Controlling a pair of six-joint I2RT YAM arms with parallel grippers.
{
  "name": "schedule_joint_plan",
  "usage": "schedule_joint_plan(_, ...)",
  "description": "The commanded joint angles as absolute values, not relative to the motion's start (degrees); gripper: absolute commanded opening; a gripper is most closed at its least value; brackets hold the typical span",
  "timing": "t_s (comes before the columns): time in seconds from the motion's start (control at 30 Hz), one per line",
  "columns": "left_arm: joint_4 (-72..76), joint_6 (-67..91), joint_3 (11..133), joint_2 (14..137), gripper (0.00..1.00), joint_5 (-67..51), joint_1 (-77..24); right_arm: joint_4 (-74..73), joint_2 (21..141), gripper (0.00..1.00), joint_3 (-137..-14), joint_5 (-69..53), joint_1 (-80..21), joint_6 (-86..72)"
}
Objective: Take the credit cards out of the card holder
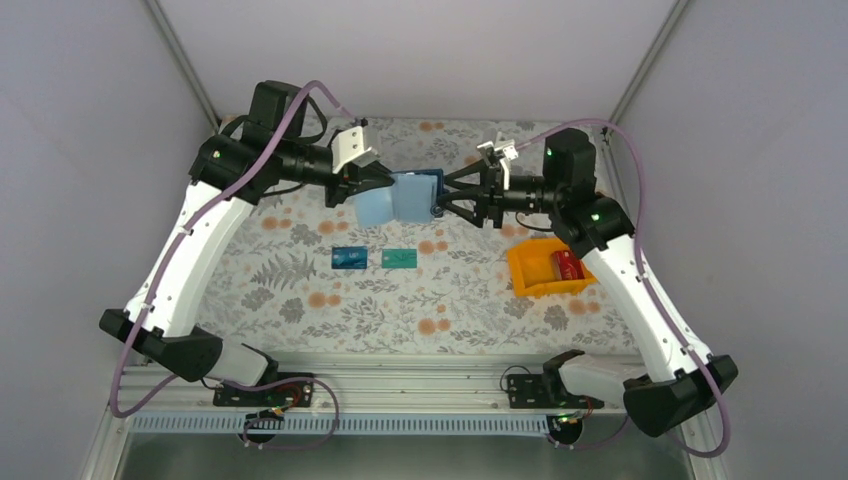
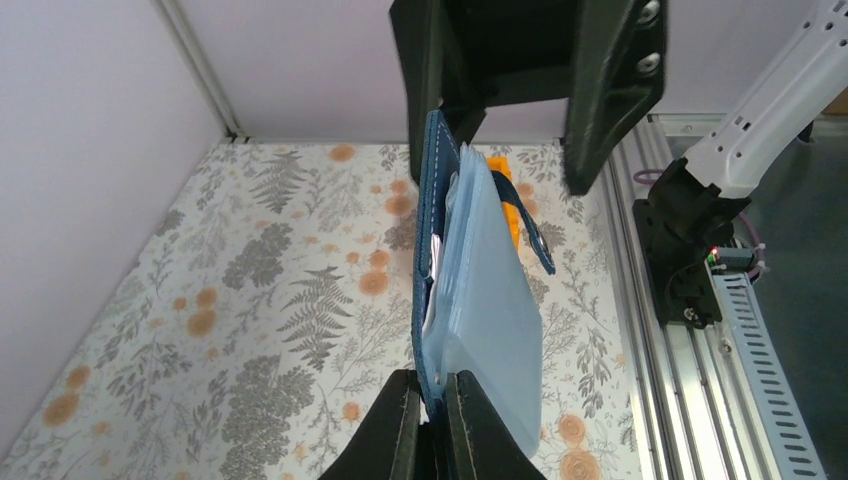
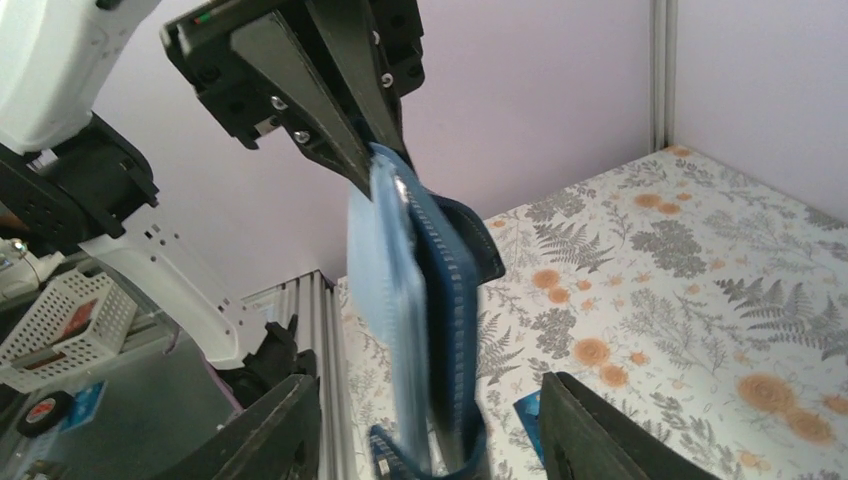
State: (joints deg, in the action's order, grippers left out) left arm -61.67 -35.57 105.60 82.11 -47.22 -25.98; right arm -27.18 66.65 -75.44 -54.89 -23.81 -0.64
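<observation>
From above, the left fingers [image 1: 383,187] are pressed shut on one edge of the card holder [image 1: 405,200], which hangs in the air between the two arms, clear of the table [image 1: 300,300]. The right fingers [image 1: 441,197] stand parted around its opposite edge. On the table below both sets of fingers lie a blue card [image 1: 350,258] and a teal card [image 1: 399,259]. A red card [image 1: 568,265] sits in the orange bin [image 1: 530,272] under the right wrist. Only this view shows all that is already out.

The left wrist camera sees the holder edge-on, running from the shut left fingers to the right ones. It shows the layers: navy cover, pale inner leaf and the side tab [image 2: 535,240]. One right finger is just beside the cover, and the other is well apart from the leaf. Something pale shows between the layers, but I cannot tell if it is a card.

The right wrist camera shows clear air on both sides, with neither right finger touching the holder.

The step appears to be reaching for a card left inside. The right fingers should close on the card alone, not on the leaf or tab. The pull should run straight away from the left fingers, which need to hold firm.
</observation>
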Motion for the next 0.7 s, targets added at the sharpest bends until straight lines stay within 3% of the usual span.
schedule_joint_plan(0.0,-61.4,-36.1,107.7,80.7,0.02,-51.0,-25.8,-24.5,68.6,0.55,-75.7,-54.8,-23.8,-2.2)
schedule_joint_plan(0.23,-61.5,-36.1,107.6,80.7,0.02,-51.5,-25.7,-23.3,69.3,0.41,-76.1,-54.9,-23.8,-2.3)
schedule_joint_plan(0.67,-62.1,-36.9,106.9,80.2,0.02,-53.4,-25.6,-21.4,71.1,0.41,-76.6,-52.7,-26.2,-2.9)
